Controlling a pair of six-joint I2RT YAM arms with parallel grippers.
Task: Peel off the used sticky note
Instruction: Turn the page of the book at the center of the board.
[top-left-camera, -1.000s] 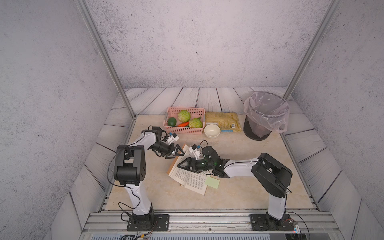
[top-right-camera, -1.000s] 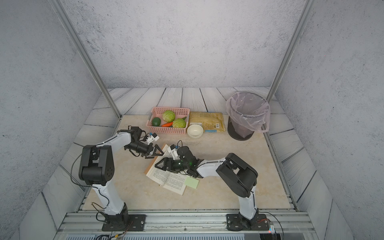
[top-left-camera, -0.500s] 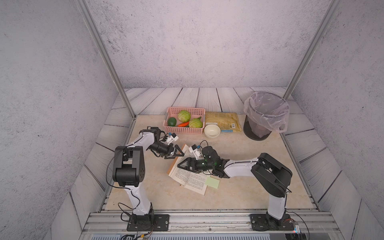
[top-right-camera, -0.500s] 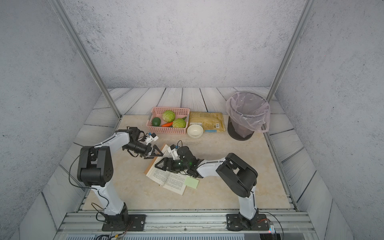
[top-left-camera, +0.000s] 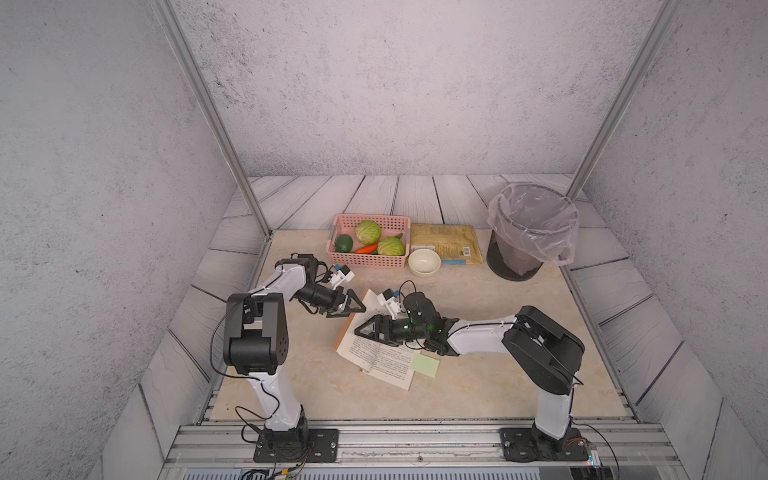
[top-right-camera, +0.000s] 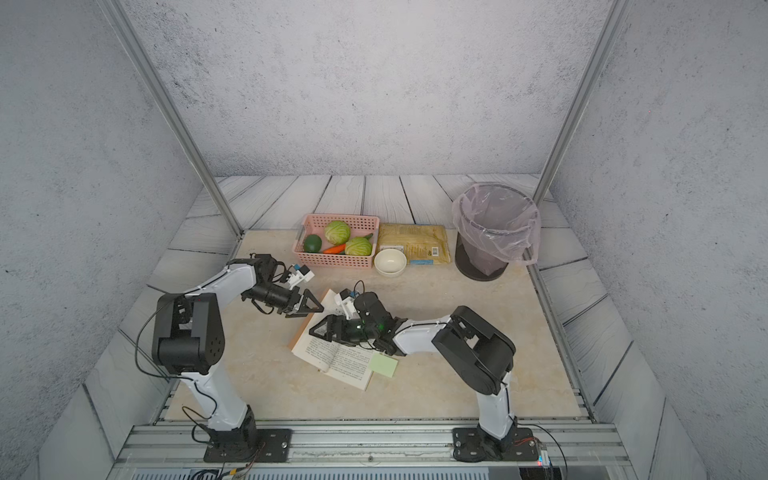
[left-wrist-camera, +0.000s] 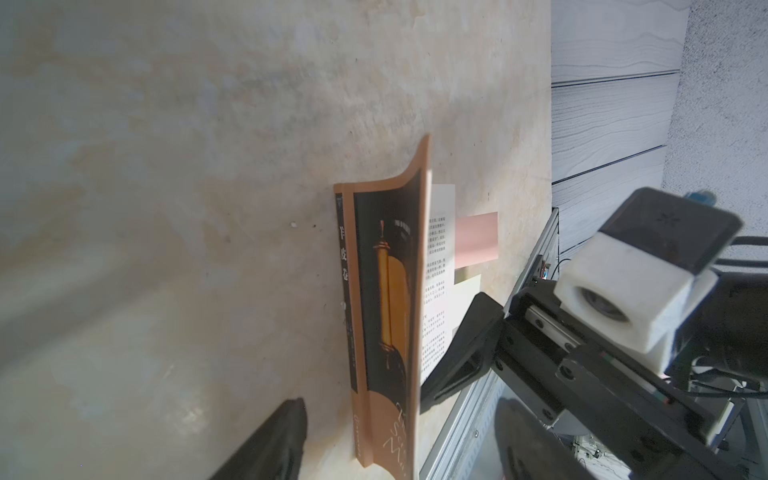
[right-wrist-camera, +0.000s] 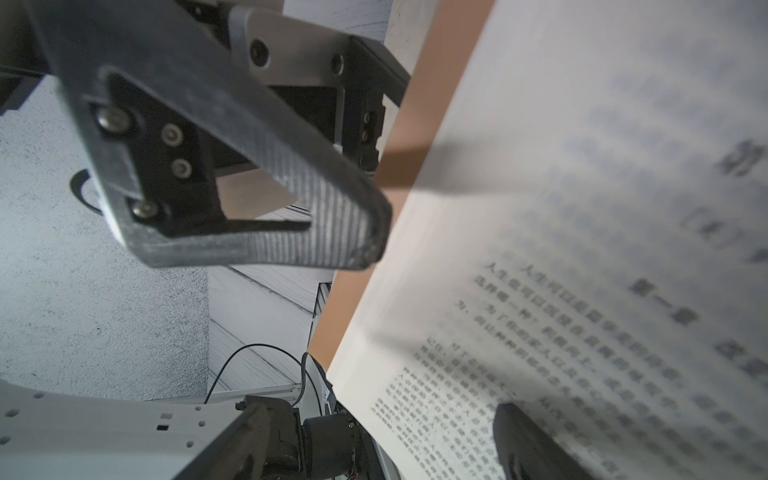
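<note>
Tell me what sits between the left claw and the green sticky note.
In both top views, the right claw and the open book under it lie between the left claw and the sticky note.

Rough grey walls (top-left-camera: 395, 83) close in three sides. Two slanted metal posts (top-left-camera: 212, 116) rise from the back corners of a beige marbled worktop (top-left-camera: 478, 395), which is bordered by pale grey wood-grain planks (top-left-camera: 374, 199). A ribbed metal rail (top-left-camera: 415, 440) runs along the front edge. The light is soft and even.
</note>
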